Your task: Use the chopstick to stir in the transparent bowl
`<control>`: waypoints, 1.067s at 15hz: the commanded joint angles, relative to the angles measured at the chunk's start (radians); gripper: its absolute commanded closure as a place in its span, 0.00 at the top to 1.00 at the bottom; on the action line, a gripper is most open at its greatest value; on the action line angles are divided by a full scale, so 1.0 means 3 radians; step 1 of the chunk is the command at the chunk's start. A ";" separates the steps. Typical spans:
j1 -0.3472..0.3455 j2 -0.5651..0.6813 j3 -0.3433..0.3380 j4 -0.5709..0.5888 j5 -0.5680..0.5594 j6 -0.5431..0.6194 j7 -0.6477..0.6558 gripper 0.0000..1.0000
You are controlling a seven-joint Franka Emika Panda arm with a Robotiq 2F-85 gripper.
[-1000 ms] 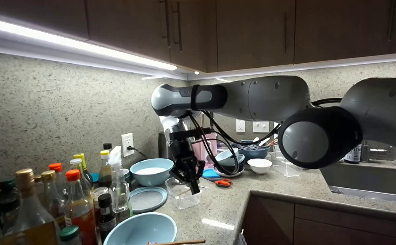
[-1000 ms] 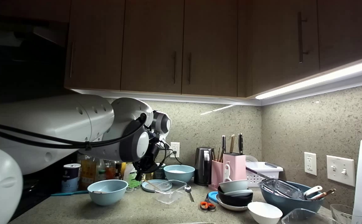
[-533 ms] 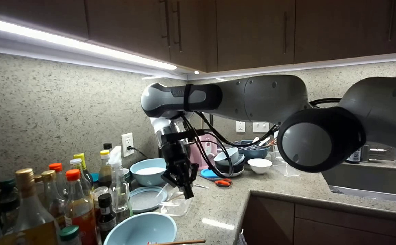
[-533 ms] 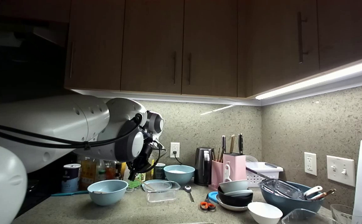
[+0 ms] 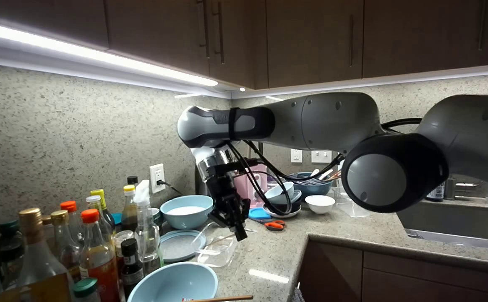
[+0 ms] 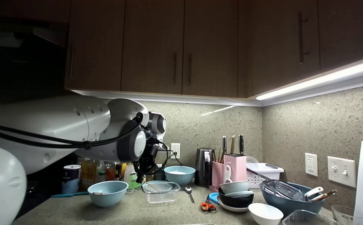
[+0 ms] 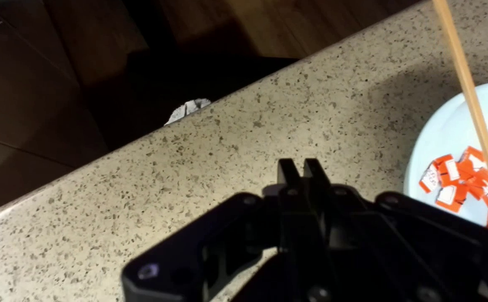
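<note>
Beige counter (image 6: 112,214): ran speckled beneath dark brown cabinets (image 6: 211,62).
Fingers (image 7: 289,178): were clamped on the chopstick (image 5: 223,239).
Transparent bowl (image 6: 161,197): sat just beside the fingers.

A speckled countertop (image 6: 131,211) bears a light-blue bowl (image 6: 108,199), a transparent bowl (image 6: 162,198), a spoon (image 6: 188,190) and orange-handled scissors (image 6: 208,206).

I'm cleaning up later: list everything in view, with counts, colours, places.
tubs: 2+, clear, counter
bowls: 7+, blue, black, white, counter
chopsticks: 2+, tan, one in tub, one across bowl
pieces: several, orange, in bowl
plates: 2+, bluish, white, counter
spoon: 1, silver, counter
scissors: 1, orange-handled, counter
bottles: many, mixed, by wall
kettle: 1, black, by wall
knife block: 1, pink, near kettle
basket: 1, white, corner
cabinets: several, brown, overhead
sink: 1, grey, counter
arm: 1, grey, over counter
hand: 1, black, closed on chopstick
</note>
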 commanded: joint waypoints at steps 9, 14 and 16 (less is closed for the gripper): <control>-0.0027 -0.0019 -0.0219 -0.0039 -0.0284 0.0221 -0.0121 0.02; 0.0106 0.0099 -0.0324 -0.0030 -0.0372 0.0699 0.0336 0.02; 0.0178 0.0166 -0.0328 -0.0037 -0.0374 0.0813 0.0502 0.02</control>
